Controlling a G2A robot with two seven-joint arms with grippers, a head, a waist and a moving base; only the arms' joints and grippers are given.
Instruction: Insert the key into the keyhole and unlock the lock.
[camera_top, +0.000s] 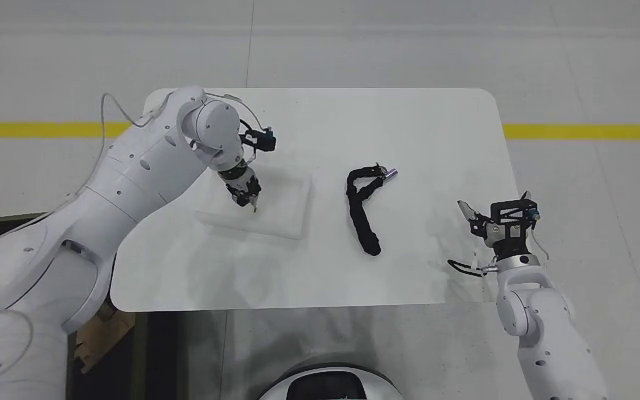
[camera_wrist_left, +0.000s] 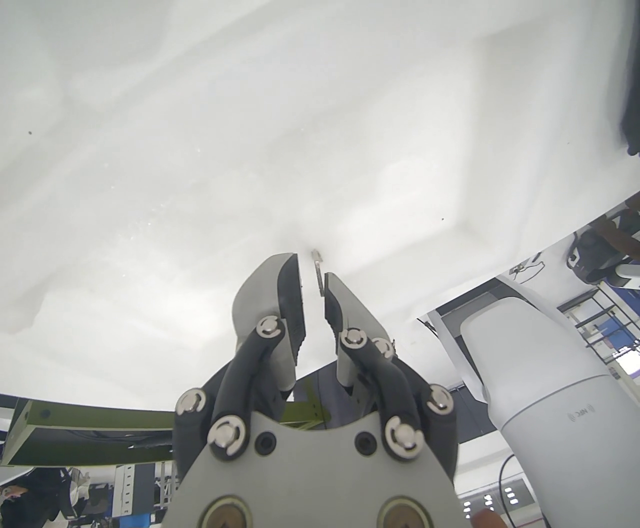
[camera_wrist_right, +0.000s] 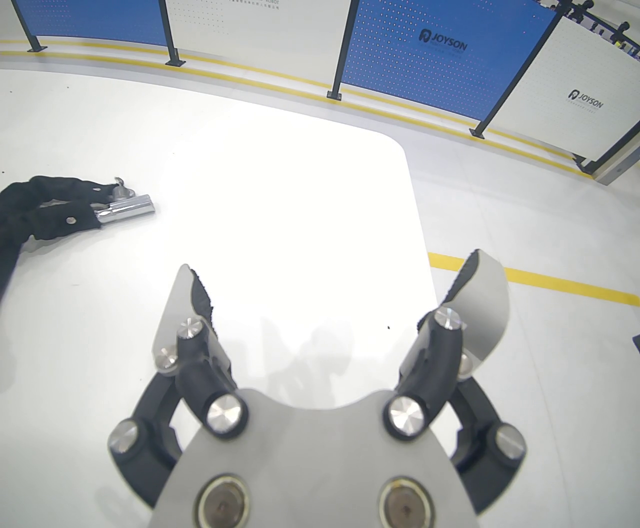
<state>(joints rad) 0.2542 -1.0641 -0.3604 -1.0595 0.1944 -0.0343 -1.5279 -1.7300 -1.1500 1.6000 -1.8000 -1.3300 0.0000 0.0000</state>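
Slipping worries me: left tool, almost together around thin silver metal key at nine o'clock, may drop it; right tool apart.

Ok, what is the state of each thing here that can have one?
left gripper, almost closed round the key, a gap on one side
key, between its jaws, tip toward the white pad
right gripper, wide open, empty
chain lock, lying on the table, ends joined, no key in it
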